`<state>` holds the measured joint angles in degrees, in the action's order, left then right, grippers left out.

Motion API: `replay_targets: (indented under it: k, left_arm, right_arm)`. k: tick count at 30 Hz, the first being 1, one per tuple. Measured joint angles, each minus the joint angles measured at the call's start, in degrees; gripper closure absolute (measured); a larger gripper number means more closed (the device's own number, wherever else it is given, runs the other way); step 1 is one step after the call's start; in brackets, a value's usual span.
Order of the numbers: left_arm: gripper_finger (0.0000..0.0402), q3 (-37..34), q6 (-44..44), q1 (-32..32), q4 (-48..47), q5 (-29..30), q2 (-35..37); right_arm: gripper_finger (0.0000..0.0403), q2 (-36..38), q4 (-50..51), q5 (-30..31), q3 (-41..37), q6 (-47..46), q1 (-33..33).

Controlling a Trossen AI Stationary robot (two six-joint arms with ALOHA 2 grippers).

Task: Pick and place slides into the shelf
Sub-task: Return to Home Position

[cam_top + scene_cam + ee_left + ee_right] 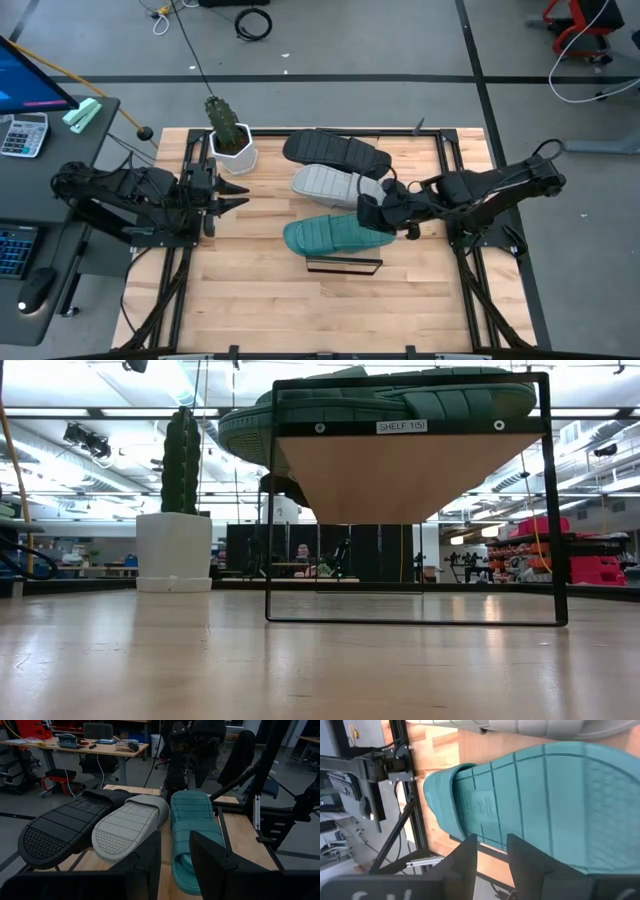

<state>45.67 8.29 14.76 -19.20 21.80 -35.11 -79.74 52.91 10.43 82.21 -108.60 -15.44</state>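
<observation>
tabletop (250,300) of wooden slats carries the shelf (400,470), a light board in a thin black frame. three slides lie side by side on it: black slide (335,152) nearest the potted plant (228,125), grey slide (330,183) in the middle, teal slide (335,235) last. left gripper (175,842) hangs well apart from them, fingers slightly parted and empty. right gripper (491,839) hovers just beside the teal slide, fingers parted, gripping nothing.

Three slides counted: one black slide (335,150), one grey slide (330,183), one teal slide (335,235). One shelf (400,470) seen. One potted plant (228,128) noted. Two arms counted, one gripper each: left gripper (243,196), right gripper (362,213). One table (300,310) seen.
</observation>
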Motion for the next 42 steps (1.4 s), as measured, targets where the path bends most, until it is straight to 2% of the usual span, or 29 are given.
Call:
replay_targets:
  k: [10, 25, 32, 42]
  left_arm:
    - [0.0294, 0.0, 0.0, 0.0, 0.0, 0.01, 0.0]
    - [0.0294, 0.0, 0.47, 0.0, -0.1, 0.0, -0.13]
    - [0.0294, 0.0, 1.36, 0.0, -0.11, 0.0, -0.11]
    - [0.0294, 0.0, 1.63, 0.0, -0.14, 0.0, -0.11]
  right_arm:
    - [0.029, 3.88, 8.82, 1.12, 0.0, -2.4, -2.69]
    - [0.029, 5.29, 20.15, 1.14, 0.0, -3.97, -5.3]
    - [0.0295, 7.22, 24.64, 4.71, -0.04, -7.23, -7.45]
    - [0.0309, 8.6, 31.3, 5.69, -0.11, -8.48, -10.12]
